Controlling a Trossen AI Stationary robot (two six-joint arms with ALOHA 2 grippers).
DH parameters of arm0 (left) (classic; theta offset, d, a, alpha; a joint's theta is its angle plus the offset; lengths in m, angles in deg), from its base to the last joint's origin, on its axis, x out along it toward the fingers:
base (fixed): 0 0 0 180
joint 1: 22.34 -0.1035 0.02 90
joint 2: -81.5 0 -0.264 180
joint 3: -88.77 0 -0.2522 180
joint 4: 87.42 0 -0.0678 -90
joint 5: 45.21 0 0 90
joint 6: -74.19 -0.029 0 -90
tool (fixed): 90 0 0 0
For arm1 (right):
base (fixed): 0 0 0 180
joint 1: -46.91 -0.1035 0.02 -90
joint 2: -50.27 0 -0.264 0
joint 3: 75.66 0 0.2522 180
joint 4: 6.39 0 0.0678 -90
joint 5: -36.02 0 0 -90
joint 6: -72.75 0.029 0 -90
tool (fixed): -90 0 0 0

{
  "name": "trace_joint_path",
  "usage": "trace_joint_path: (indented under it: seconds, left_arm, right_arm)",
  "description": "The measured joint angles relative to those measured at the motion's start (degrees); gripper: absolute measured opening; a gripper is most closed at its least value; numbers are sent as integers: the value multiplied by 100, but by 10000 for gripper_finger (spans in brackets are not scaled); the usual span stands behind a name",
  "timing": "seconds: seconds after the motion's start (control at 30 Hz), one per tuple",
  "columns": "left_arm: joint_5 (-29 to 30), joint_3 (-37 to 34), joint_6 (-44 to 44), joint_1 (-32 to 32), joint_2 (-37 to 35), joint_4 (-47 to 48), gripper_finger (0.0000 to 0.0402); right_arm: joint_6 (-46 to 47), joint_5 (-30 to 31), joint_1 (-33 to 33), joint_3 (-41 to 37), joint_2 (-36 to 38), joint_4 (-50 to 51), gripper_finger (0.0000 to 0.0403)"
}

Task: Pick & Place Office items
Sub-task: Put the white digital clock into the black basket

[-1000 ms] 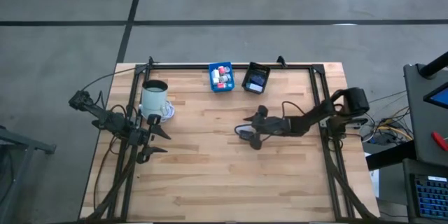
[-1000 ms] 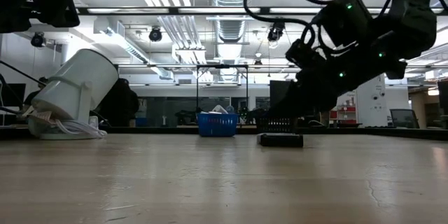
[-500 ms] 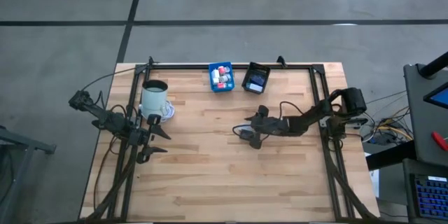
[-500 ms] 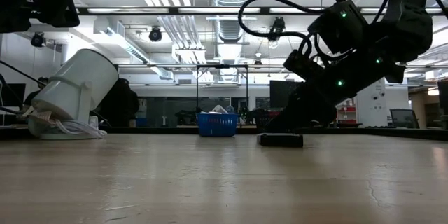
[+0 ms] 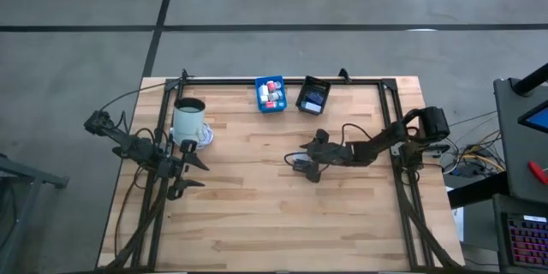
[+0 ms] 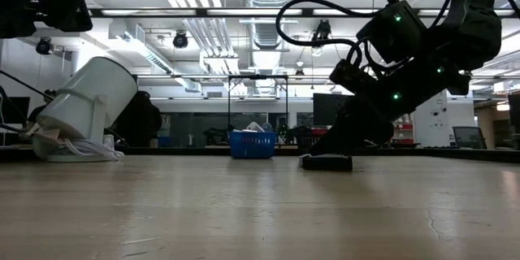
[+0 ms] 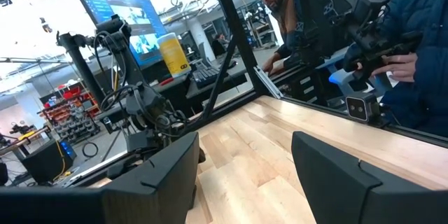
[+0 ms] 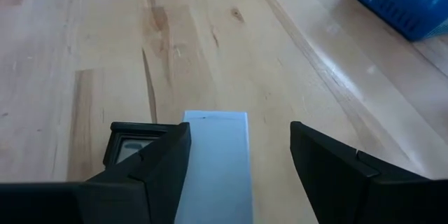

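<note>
A flat white rectangle (image 8: 214, 164) lies on the wooden table (image 5: 257, 214), with a small dark-framed piece (image 8: 128, 148) beside it. My right gripper (image 8: 238, 161) slants down over them near the table's middle (image 5: 297, 164), open, its fingers on either side of the white rectangle. In the low view the pieces show as a dark slab (image 6: 327, 162) under the fingers. More small office items fill the blue bin (image 5: 271, 95). My left gripper (image 5: 195, 174) waits open at the left, next to the white mug (image 5: 189, 118). My right gripper stands with one finger (image 8: 157, 164) right at the white rectangle's long edge (image 8: 186, 155) and the other finger apart from it. I cannot tell whether that finger touches the rectangle. The rectangle lies flat on the table.
A black bin (image 5: 312, 96) sits beside the blue bin at the far edge. The mug (image 6: 85, 106) leans tilted at the left. A black frame (image 5: 282, 81) runs around the table. People stand beyond the table (image 7: 420, 42). Bare wood lies toward the near edge.
My right gripper has tipped a little further down over the flat pieces and edged toward the table's left. The pieces have stayed on the table.
</note>
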Motion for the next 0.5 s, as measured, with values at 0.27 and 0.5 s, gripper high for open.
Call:
trace_joint_path:
  seconds: [0.27,0.5]
  left_arm:
    - [0,0,0,0,0,1,234]
    - [0,0,0,1,0,-1,234]
  right_arm:
    - [24,-23,1,-7,81,110,242]
    - [139,135,17,-4,94,247,237]
